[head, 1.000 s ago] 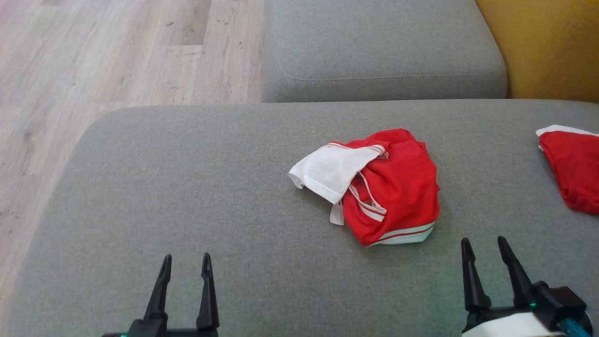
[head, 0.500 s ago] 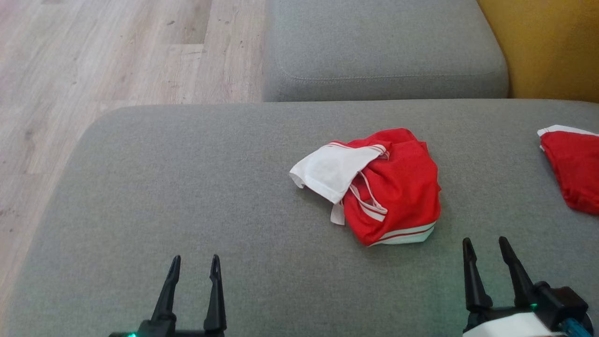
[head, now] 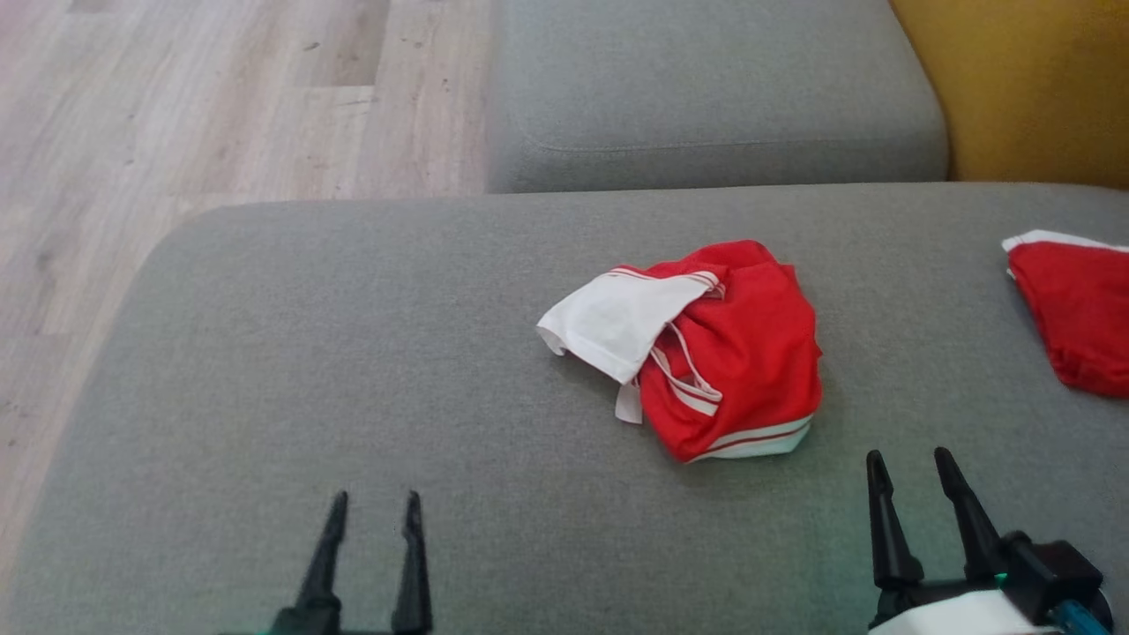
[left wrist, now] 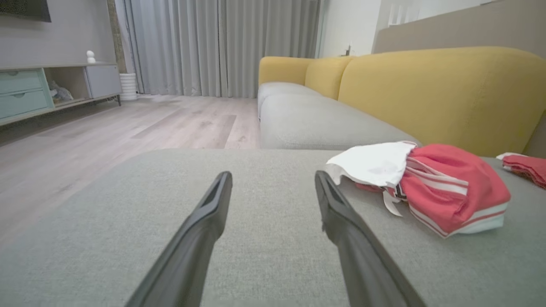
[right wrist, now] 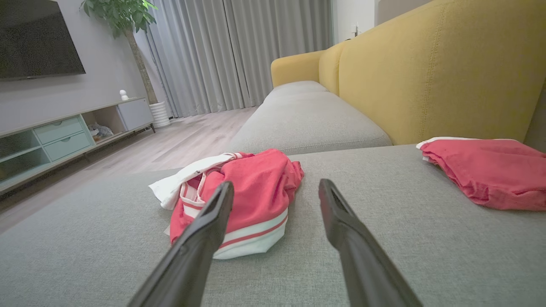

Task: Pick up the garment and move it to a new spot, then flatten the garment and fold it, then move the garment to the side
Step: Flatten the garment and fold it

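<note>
The garment (head: 736,353) lies up-left of the nearer, open right hand (head: 909,459); the open left hand (head: 376,501) sits farther off.

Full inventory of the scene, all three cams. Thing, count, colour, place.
garment: 1, red, white sleeve, striped trim; crumpled mid-cushion
smaller red piece: 1, red, white edge; same cushion, robot's right
seat cushions: 3, grey; one under the clothes, two beyond it
sofa back: 1, yellow; beside the cushions, robot's right
floor: 1, pale wood; left of the cushions
curtains: 1 set, grey; far wall
TV cabinet: 1, grey, teal drawers; across the floor
TV: 1, black; wall above the cabinet
plant: 1, green, white ribbed pot; by the curtains
left gripper: 1, black, open; over the cushion, empty
right gripper: 1, black, open; short of the garment, empty
</note>
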### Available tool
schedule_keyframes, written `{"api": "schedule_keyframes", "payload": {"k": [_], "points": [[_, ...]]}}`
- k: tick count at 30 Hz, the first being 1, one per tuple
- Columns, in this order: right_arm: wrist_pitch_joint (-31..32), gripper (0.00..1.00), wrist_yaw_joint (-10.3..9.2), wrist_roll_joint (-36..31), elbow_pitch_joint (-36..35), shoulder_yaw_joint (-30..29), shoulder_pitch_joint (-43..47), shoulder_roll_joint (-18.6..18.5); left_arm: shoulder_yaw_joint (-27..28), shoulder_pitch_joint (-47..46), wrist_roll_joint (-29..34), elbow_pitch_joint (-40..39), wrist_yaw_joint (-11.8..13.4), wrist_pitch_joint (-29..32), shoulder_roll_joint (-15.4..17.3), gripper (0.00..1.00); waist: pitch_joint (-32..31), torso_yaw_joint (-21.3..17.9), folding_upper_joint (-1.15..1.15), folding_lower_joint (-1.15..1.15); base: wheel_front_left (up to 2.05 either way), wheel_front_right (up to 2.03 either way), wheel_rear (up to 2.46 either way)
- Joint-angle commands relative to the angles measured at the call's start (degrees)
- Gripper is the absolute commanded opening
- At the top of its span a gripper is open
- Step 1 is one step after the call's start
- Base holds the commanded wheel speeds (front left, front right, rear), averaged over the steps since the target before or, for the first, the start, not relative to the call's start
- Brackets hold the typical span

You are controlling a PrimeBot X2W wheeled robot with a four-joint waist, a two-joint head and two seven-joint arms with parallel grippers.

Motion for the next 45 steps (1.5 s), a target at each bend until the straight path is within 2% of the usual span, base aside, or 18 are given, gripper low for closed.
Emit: {"api": "schedule_keyframes", "payload": {"k": [1, 7, 12, 15, 20, 28, 29, 30, 31, 38, 42, 45], "points": [[-0.19, 1.0, -0.04, -0.31, -1.83, 1.32, -1.99, -0.36, 0.85, -2.68, 0.55, -1.22, -0.18, -0.46, -0.27, 1.0, 0.32, -0.45, 0.0, 0.0, 0.0, 0.0, 0.0], [-0.19, 1.0, -0.04, -1.77, -2.31, 2.28, -2.94, -0.36, -6.04, -9.08, 0.57, 5.92, -1.81, -0.46, -0.27, 1.0, 3.39, -5.03, 0.0, 0.0, 0.0, 0.0, 0.0], [-0.19, 1.0, -0.04, -3.01, -3.08, 3.65, -5.18, -0.36, -16.09, -18.99, -1.61, 14.95, -3.68, -0.46, -0.27, 1.0, 8.36, -11.31, 0.0, 0.0, 0.0, 0.0, 0.0], [-0.19, 1.0, -0.04, -2.93, -3.42, 4.19, -6.62, -0.36, -19.74, -24.19, -2.31, 19.17, -3.4, -0.46, -0.27, 1.0, 11.06, -14.2, 0.0, 0.0, 0.0, 0.0, 0.0], [-0.19, 1.0, -0.04, -2.39, -3.45, 4.65, -8.59, -0.36, -22.54, -30.07, -4.42, 24.97, -1.12, -0.46, -0.27, 1.0, 14.33, -18.15, 0.0, 0.0, 0.0, 0.0, 0.0], [-0.19, 1.0, -0.04, -1.48, -3.91, 4.36, -9.87, -0.36, -23.24, -34.73, -8.38, 31.59, -0.92, -0.46, -0.27, 1.0, 16.99, -21.43, 0.0, 0.0, 0.0, 0.0, 0.0], [-0.19, 1.0, -0.04, -1.41, -3.95, 4.27, -9.94, -0.36, -23.18, -35.31, -8.39, 31.52, -1.01, -0.46, -0.27, 0.76, 17.18, -21.45, 0.0, 0.0, 0.0, 0.0, 0.0], [-0.19, 1.0, -0.04, -1.36, -3.99, 4.18, -10.01, -0.36, -23.0, -35.86, -8.27, 30.94, -1.04, -0.46, -0.27, 0.25, 17.36, -21.42, 0.0, 0.0, 0.0, 0.0, 0.0], [-0.19, 1.0, -0.04, -1.32, -4.01, 4.12, -10.09, -0.36, -22.95, -36.27, -7.95, 30.39, -1.3, -0.46, -0.27, 0.0, 17.49, -21.36, 0.0, 0.0, 0.0, 0.0, 0.0], [-0.2, 1.0, -0.04, -0.86, -3.14, 4.98, -10.23, -0.36, -24.15, -39.16, -4.93, 19.17, -6.14, -0.46, -0.27, 0.0, 15.37, -21.29, 0.0, 0.0, 0.0, 0.0, 0.0], [-0.2, 1.0, -0.04, 0.42, -2.89, 5.95, -10.23, -0.36, -23.89, -46.01, 0.16, 12.07, -9.38, -0.46, -0.16, 0.0, 13.31, -22.22, 0.0, 0.0, 0.0, 0.0, 0.0], [-0.2, 1.0, -0.04, 1.0, -2.61, 6.45, -10.27, -0.36, -22.76, -51.53, 2.33, 10.14, -10.74, -0.46, 0.49, 0.0, 12.4, -22.96, 0.0, 0.0, 0.0, 0.0, 0.0]]}}
